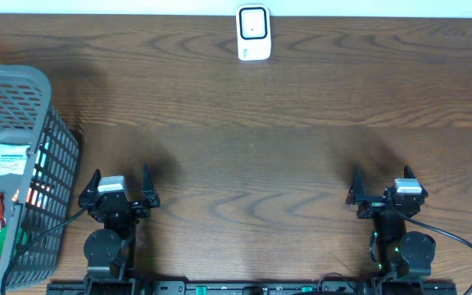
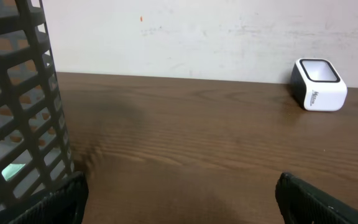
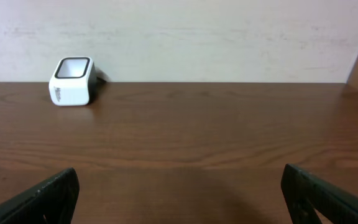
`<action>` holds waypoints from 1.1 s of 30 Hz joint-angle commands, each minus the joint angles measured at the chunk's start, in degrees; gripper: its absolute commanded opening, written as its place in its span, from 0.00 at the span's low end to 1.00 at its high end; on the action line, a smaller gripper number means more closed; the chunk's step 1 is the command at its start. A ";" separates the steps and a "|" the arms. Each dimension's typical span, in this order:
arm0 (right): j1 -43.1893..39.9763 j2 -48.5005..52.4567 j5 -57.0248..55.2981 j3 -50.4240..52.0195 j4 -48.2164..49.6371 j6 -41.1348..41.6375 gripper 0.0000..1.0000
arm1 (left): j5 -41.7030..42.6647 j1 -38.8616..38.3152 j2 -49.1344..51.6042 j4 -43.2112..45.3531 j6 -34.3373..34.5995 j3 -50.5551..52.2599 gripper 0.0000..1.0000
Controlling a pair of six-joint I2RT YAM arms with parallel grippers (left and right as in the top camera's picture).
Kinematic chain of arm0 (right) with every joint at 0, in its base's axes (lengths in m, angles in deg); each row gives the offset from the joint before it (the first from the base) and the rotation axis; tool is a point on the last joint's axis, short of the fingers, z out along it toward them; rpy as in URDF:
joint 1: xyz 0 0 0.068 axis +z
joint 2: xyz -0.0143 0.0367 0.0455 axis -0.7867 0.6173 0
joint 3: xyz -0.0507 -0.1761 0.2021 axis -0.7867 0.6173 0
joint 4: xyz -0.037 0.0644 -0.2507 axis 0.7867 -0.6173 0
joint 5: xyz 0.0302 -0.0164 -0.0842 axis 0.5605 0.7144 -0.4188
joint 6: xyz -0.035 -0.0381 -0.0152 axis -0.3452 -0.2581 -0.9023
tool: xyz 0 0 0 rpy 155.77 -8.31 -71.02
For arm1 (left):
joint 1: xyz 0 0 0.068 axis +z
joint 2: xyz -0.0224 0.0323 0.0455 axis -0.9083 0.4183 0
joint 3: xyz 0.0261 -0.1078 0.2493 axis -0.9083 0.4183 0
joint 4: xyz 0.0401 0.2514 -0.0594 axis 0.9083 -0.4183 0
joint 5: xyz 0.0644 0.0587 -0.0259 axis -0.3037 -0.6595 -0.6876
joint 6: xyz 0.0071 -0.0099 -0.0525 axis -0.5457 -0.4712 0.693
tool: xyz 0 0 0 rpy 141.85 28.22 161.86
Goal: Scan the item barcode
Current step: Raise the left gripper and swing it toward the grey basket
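Nothing is done yet — left jaws and right jaws stand wide open, empty, at the near edge of the brown wooden surface (image 1: pixel 252 147). The packaged items (image 1: pixel 10 160) lie in the grey plastic mesh basket (image 1: pixel 56 156) at the left edge — the white box-shaped scanner (image 1: pixel 253 33) stands at the far edge.

grey basket (image 1: pixel 15 90), white scanner (image 1: pixel 253 33), brown table (image 1: pixel 260 147).

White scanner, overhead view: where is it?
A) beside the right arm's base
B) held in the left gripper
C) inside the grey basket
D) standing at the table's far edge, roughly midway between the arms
D: the white scanner stands on the table at its far edge, apart from the grey basket and from the open, empty left gripper and right gripper.
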 commanded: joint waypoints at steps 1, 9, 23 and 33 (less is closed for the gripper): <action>-0.11 -0.24 -0.17 0.09 -0.24 0.74 0.99 | -0.92 0.28 -0.39 -0.74 -0.96 1.88 0.96; -0.11 -0.22 -0.17 0.09 -0.24 0.74 0.99 | -0.92 0.28 -0.39 -0.70 -0.96 1.88 0.96; -0.11 -0.22 -0.17 0.09 -0.24 0.74 0.99 | 23.85 0.28 0.13 0.85 3.89 -0.13 0.96; -0.11 -0.22 -0.17 0.09 -0.24 0.74 0.99 | 32.33 0.28 17.40 -9.18 6.78 -18.91 0.96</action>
